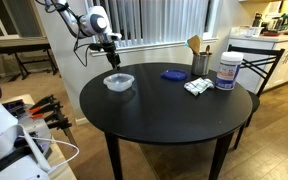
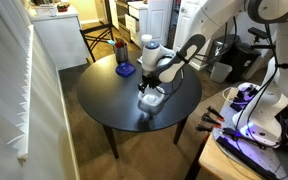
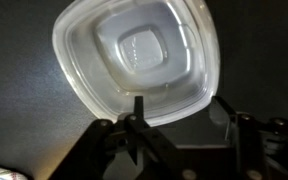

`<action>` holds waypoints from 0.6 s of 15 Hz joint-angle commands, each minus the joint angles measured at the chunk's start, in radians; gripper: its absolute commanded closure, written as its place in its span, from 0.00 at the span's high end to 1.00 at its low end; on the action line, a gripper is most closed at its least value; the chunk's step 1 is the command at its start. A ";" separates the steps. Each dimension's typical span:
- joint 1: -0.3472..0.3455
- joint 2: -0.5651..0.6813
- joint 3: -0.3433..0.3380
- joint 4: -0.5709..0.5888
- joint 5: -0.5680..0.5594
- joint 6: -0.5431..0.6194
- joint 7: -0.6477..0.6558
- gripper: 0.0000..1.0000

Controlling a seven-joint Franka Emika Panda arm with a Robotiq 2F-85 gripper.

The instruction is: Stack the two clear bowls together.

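Note:
A clear squarish bowl (image 1: 119, 82) stands on the round black table (image 1: 164, 110), near its edge; it also shows in an exterior view (image 2: 151, 99). In the wrist view the bowl (image 3: 134, 50) fills the upper half and shows doubled rim lines; I cannot tell whether two bowls sit nested there. No separate second clear bowl is in view. My gripper (image 1: 111, 58) hangs just above the bowl, open and empty. In the wrist view its fingers (image 3: 179, 105) straddle the bowl's near edge without touching it.
A flat dark blue squarish object (image 1: 172, 73), a white jar with a blue label (image 1: 227, 72), a metal cup with wooden utensils (image 1: 200, 62) and a small white packet (image 1: 197, 87) sit on the table's other side. A chair (image 1: 256, 60) stands behind it.

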 commanded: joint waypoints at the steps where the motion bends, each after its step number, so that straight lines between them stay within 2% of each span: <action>1: 0.067 -0.068 -0.074 -0.087 -0.103 -0.002 0.029 0.99; 7: 0.065 -0.127 -0.071 -0.152 -0.162 -0.004 0.019 1.00; 8: 0.046 -0.072 -0.053 -0.097 -0.137 -0.003 0.009 1.00; 9: 0.045 -0.081 -0.052 -0.105 -0.141 -0.003 0.009 1.00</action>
